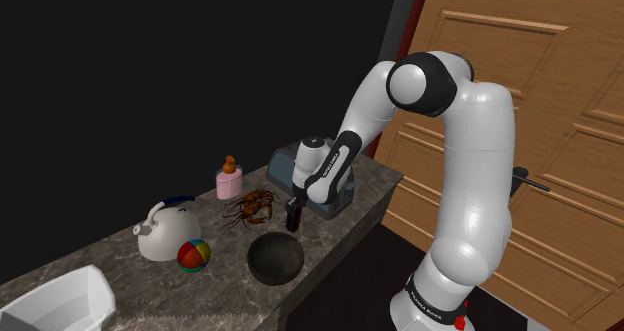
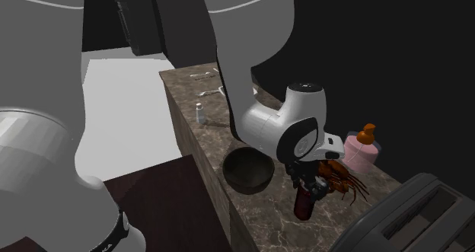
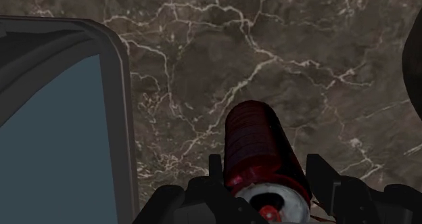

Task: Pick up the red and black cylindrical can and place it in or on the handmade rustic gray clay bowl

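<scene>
The dark red and black can (image 3: pixel 260 145) stands upright on the marble counter (image 3: pixel 203 60), just in front of the toaster. My gripper (image 3: pixel 266 165) has come down over it, and both black fingers (image 3: pixel 216 170) stand open on either side of it, so it is not yet shut on the can. In the shoulder view the gripper (image 1: pixel 294 203) sits on top of the can (image 1: pixel 294 219). The dark round bowl (image 1: pixel 275 258) rests a short way nearer the counter's front edge. In the second exterior view the can (image 2: pixel 304 205) is to the right of the bowl (image 2: pixel 248 169), under the gripper (image 2: pixel 307 183).
A grey-blue toaster (image 1: pixel 318 171) stands right behind the can. A brown crab figure (image 1: pixel 250 207), a pink bottle (image 1: pixel 229 181), a white kettle (image 1: pixel 165 230) and a coloured ball (image 1: pixel 194 255) lie to the shoulder view's left. A white bin (image 1: pixel 55 304) is at the lower left.
</scene>
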Robot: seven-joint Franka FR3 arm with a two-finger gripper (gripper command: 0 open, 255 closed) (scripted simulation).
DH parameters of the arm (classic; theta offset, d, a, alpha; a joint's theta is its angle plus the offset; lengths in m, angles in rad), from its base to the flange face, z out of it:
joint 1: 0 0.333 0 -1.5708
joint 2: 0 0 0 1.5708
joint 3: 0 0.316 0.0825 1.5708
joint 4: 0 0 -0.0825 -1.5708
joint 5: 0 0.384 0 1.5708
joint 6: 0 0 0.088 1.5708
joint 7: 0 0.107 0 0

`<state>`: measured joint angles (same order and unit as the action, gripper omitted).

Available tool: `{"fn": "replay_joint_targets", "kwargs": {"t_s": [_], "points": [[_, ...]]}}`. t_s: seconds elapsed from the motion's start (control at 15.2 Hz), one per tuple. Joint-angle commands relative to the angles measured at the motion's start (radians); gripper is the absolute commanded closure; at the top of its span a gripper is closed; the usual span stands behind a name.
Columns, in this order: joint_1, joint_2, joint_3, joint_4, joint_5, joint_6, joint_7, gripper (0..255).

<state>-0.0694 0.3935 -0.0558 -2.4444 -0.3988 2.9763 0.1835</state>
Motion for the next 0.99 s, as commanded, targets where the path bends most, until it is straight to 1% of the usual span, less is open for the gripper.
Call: {"fn": "replay_joint_targets", "kwargs": {"t_s": [0.0, 0.26, 0.92], "points": [[0.0, 0.0, 0.0, 0.0, 0.0, 0.0, 0.0, 255], [0.0, 0.0, 0.0, 0.0, 0.0, 0.0, 0.0, 255], [-0.055, -0.151, 0.071, -0.032, 0.074, -0.121, -0.074, 255]]}}
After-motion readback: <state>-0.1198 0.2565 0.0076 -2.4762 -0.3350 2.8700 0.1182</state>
